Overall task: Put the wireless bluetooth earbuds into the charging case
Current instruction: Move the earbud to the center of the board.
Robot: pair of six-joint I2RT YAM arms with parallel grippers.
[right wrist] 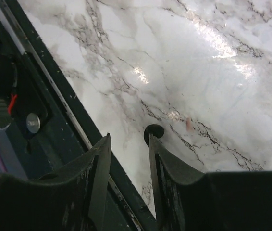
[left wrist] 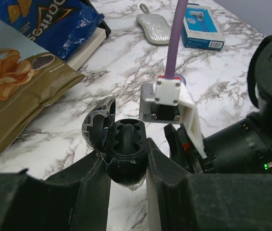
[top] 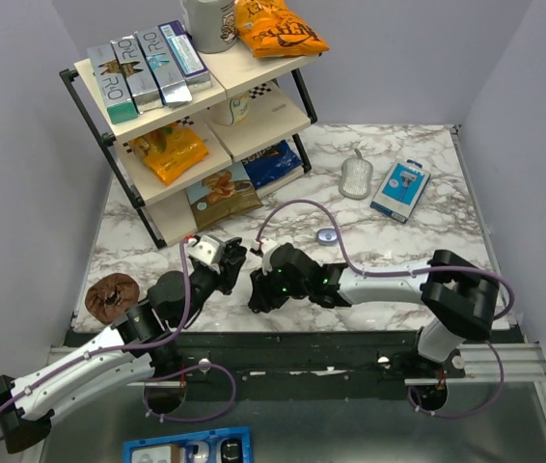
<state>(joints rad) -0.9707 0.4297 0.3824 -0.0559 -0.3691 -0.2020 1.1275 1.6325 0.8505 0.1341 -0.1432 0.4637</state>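
The charging case is black, with its lid swung open to the left. My left gripper is shut on the case's lower body and holds it well above the marble. Its dark moulded wells face up; I cannot tell whether a bud sits in them. In the top view this gripper is left of centre. One tiny black earbud lies on the marble, touching the tip of a finger of my right gripper. That gripper is open, with only bare table between its fingers. From above, the right gripper points left along the table's near edge.
A white shelf rack with snack bags and boxes fills the back left. A silver glittery object, a blue box and a small round disc lie further back. A brown round item sits at the left. The dark front rail runs beside the right fingers.
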